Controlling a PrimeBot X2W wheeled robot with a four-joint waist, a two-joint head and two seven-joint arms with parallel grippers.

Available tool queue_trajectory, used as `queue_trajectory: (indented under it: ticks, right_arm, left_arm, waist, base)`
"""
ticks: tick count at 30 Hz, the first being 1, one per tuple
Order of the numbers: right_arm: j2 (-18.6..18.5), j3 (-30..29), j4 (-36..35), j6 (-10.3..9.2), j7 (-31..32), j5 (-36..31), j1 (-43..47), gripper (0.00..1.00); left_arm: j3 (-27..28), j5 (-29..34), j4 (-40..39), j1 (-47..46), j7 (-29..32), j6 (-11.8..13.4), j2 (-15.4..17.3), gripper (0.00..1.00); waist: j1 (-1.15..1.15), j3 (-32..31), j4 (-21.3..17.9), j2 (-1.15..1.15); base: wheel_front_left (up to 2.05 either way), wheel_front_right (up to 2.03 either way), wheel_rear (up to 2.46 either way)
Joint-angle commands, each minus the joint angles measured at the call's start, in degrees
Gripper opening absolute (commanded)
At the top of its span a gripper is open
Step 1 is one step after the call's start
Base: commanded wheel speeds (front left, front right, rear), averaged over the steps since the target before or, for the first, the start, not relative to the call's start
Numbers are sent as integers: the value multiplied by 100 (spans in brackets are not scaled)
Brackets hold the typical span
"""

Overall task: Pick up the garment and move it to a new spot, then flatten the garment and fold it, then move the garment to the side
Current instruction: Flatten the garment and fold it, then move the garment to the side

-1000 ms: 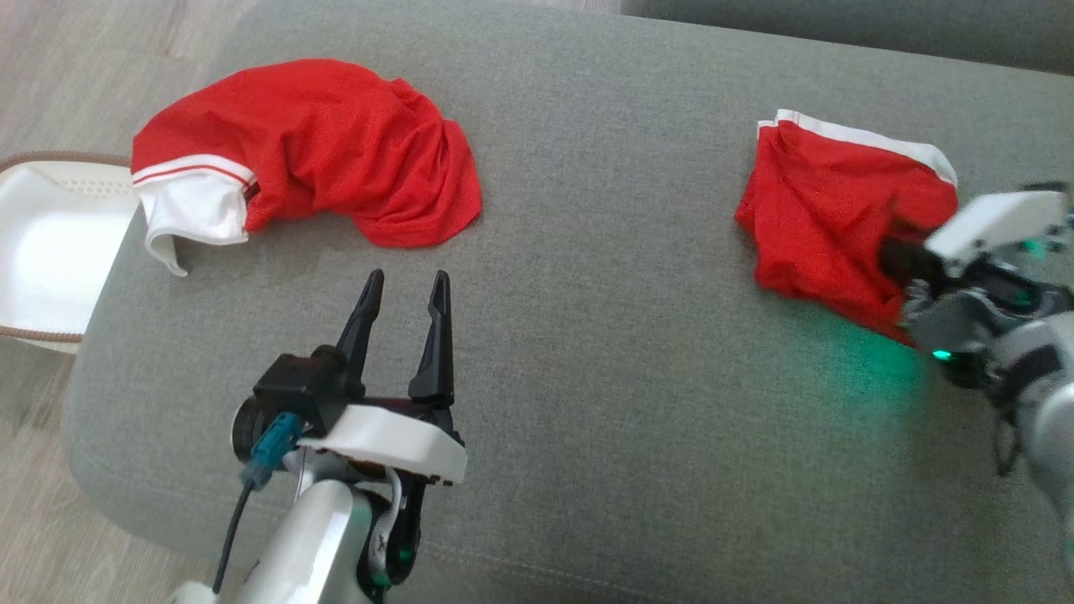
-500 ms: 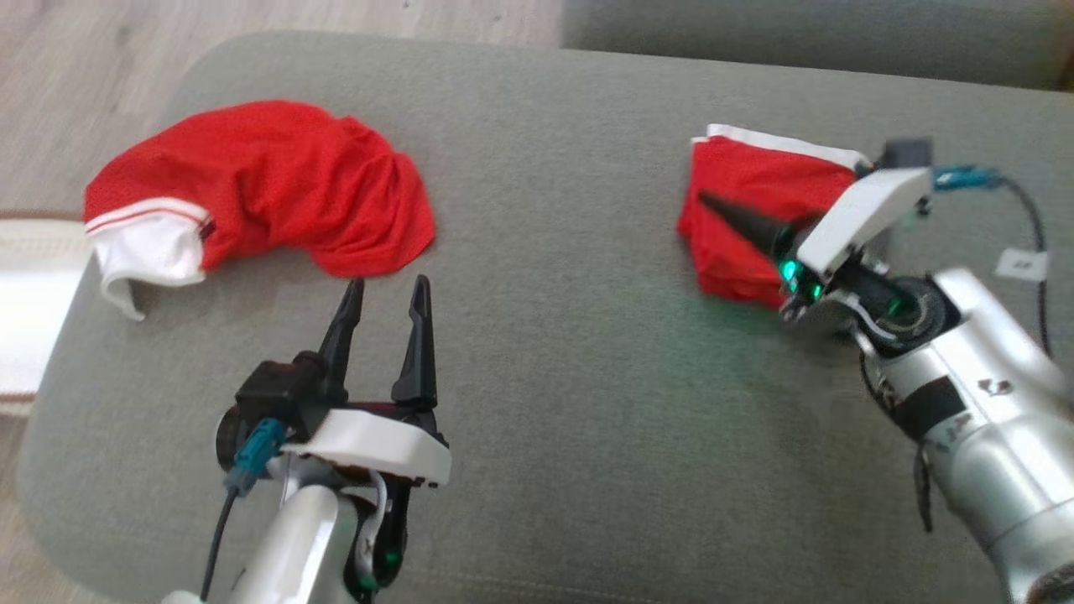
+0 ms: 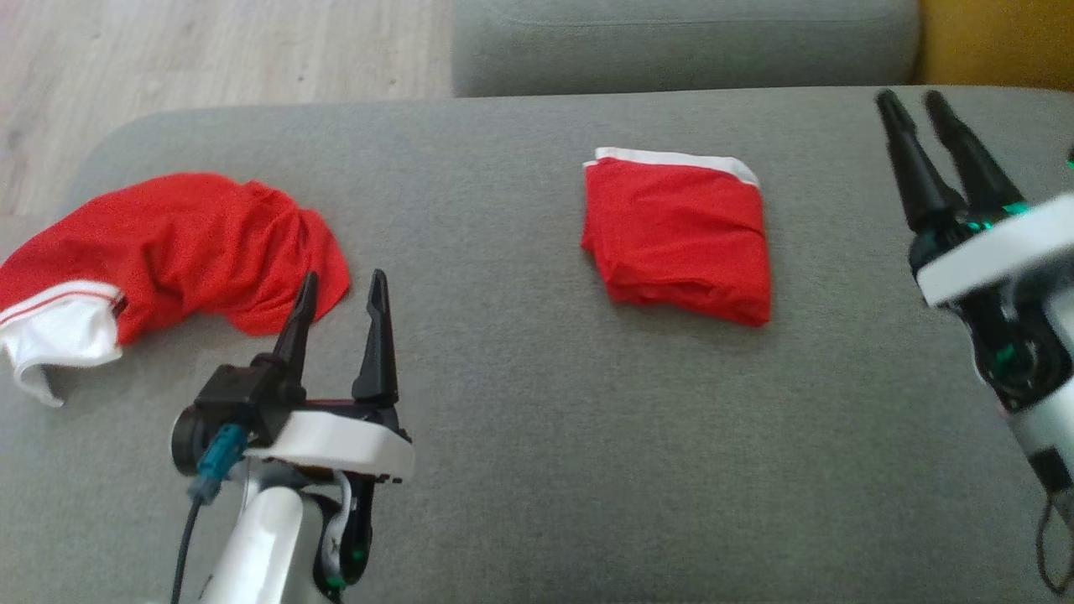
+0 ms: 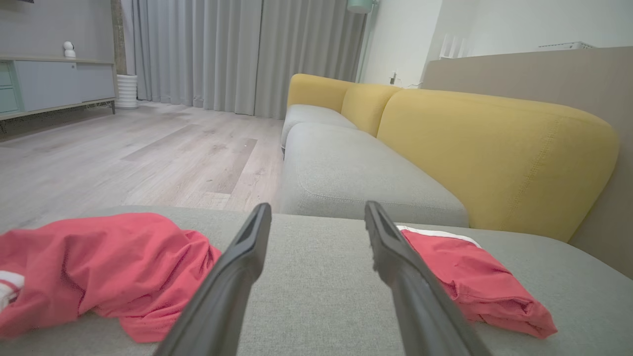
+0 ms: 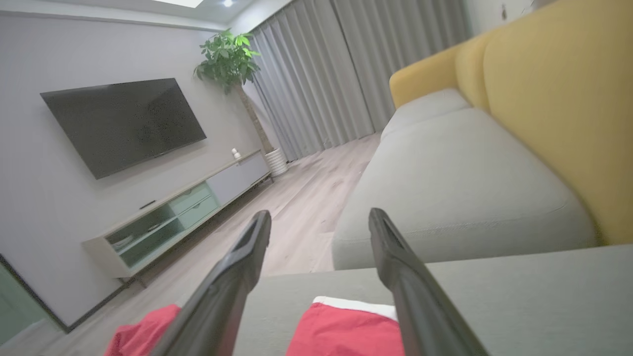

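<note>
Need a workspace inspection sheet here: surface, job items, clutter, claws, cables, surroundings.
Surface: grey sofa seat.
Job's things: folded red garment lies flat, touching neither claw.
Clutter: crumpled red-and-white garment near the seat's left edge.
Claws: left claw open, empty; right claw open, empty, right of that garment.
Cables: blue-plugged cable at the left wrist; dark cable by the right arm.
Surroundings: wood floor, yellow backrest, grey curtains, wall TV.

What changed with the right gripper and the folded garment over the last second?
The right gripper let go of the folded garment and drew back clear of it, jaws open. The left gripper stayed open beside the crumpled garment.
</note>
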Motion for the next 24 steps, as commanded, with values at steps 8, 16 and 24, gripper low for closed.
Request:
queue_trajectory:
  ticks: [8, 16, 24]
  right_arm:
    - [248, -803, 182, 44, -903, -1865, 882, 100]
    - [1153, -1998, 283, 44, -994, -3435, 1955, 100]
    - [1683, -2715, -88, 44, -999, -4261, 2541, 100]
  left_arm:
    - [585, 469, -164, -115, -30, -61, 38, 100]
    - [734, 688, -27, 21, -30, -126, 33, 100]
    - [630, 816, 31, 35, -30, -113, 30, 100]
  waist:
    - [0, -103, -363, 0]
    - [0, -140, -369, 0]
    - [0, -90, -274, 0]
  base:
    - [0, 0, 0]
    - [0, 0, 0]
    - [0, 0, 0]
